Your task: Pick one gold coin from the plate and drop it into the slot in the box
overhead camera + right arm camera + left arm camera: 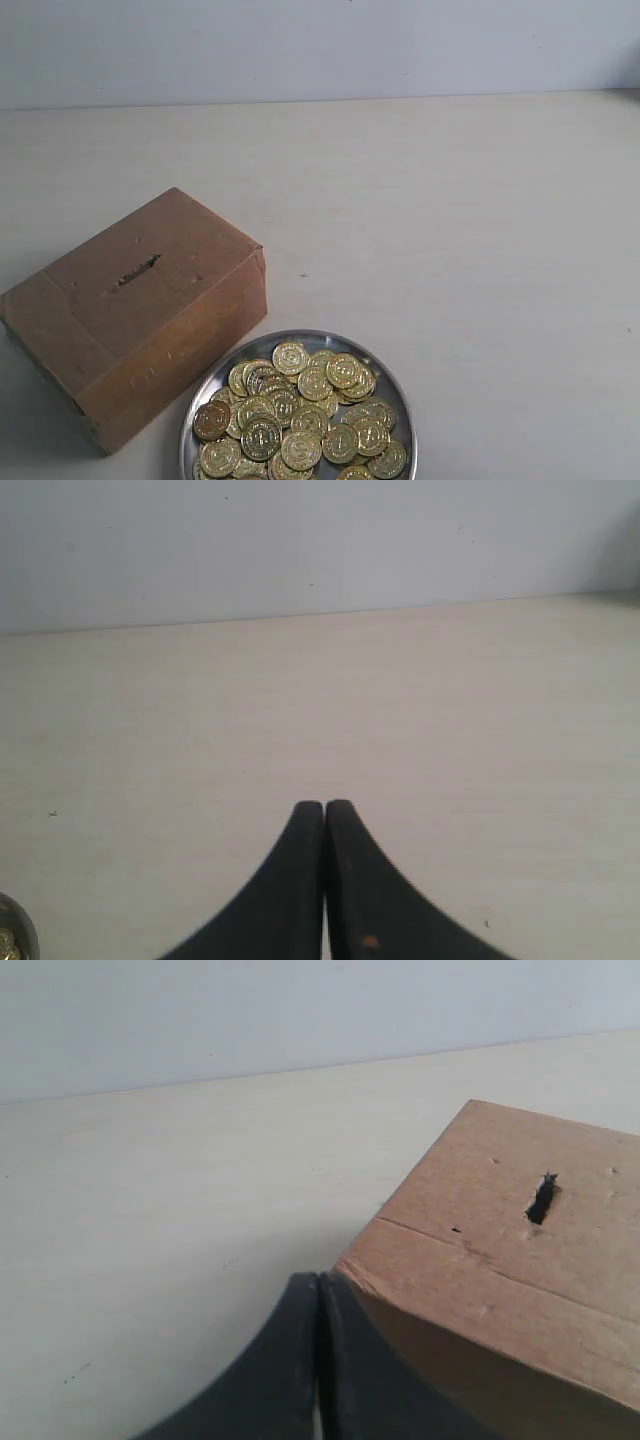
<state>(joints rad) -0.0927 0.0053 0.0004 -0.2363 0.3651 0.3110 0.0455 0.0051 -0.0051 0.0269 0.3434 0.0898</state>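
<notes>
Surface: pale table [450, 220], plain grey wall behind.
Box: brown cardboard box [140, 320] at left, box slot [137, 271] in its top.
Plate: silver plate [310, 335] just beside the box, heaped with gold coins [300, 415].
Left gripper [318, 1290]: fingers pressed together, empty, near a box corner.
Right gripper [324, 815]: fingers pressed together, empty, over bare table.

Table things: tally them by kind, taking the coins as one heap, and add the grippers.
Box: 1
Plate: 1
Coin heap: 1 (coins overlap too much to count singly)
Grippers: 2, left gripper and right gripper
Total: 5
</notes>
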